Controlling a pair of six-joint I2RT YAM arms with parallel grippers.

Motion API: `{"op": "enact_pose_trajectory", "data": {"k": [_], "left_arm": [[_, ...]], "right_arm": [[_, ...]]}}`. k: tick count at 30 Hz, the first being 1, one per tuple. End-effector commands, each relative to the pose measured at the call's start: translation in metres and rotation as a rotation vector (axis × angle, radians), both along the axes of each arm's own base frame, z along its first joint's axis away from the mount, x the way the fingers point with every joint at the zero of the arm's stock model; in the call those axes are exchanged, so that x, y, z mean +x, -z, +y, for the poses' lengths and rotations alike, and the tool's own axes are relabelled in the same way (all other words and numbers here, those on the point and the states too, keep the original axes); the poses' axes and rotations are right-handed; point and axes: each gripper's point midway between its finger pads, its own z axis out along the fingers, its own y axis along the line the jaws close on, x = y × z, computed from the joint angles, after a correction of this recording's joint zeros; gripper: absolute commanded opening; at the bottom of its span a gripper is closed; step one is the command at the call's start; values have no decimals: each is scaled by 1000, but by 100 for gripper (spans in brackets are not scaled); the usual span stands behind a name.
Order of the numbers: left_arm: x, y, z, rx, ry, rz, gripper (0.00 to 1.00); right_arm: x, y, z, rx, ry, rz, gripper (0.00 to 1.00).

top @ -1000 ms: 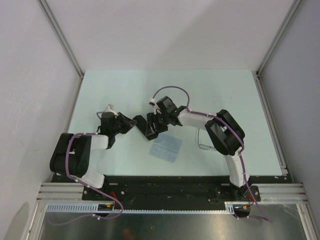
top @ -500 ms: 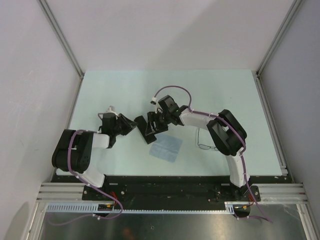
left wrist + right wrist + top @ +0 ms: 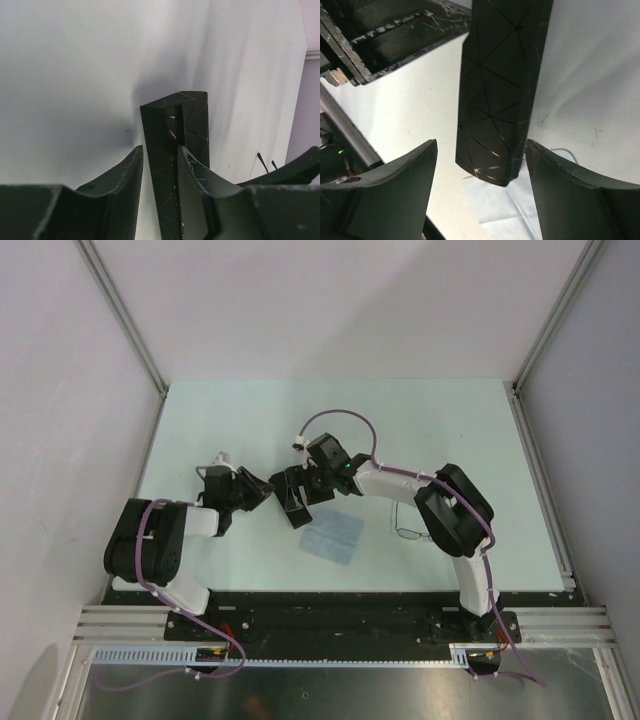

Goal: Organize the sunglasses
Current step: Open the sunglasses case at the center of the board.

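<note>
sunglasses (image 3: 408, 532) lie flat on the table (image 3: 250, 420), right of the blue cloth (image 3: 333, 535), tucked against the right arm's elbow link and well apart from both claws. left gripper (image 3: 160, 148): fingers pinched onto one wall of the black case (image 3: 500, 90). right gripper (image 3: 481, 142): spread wide, straddling the case, not touching it.

handling judgement: thin wire frame, very light, springy, easily bent; lenses will scratch or smudge. low profile makes pickup fiddly. best hold looks like the bridge or a rim edge near a hinge, with light closing force.
</note>
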Motion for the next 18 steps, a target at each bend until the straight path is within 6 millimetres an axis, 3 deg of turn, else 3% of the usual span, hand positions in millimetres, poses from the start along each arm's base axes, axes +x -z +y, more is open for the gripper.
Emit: {"op": "enact_pose_trajectory", "data": {"k": [1,2,5,18], "left_arm": [[-15,24,-1,52,25,82,38],[-15,24,-1,52,23,83,38],[-16,25,0,49,18,89,38],[-17,28,-1,42,15,102,37]], "right_arm": [[18,-32,10,-95,28,-243,76],[17,-23,8,-145,32,-248,77],[22,-20,14,-227,58,-321,76],[36,-1,20,-371,99,-405,75]]}}
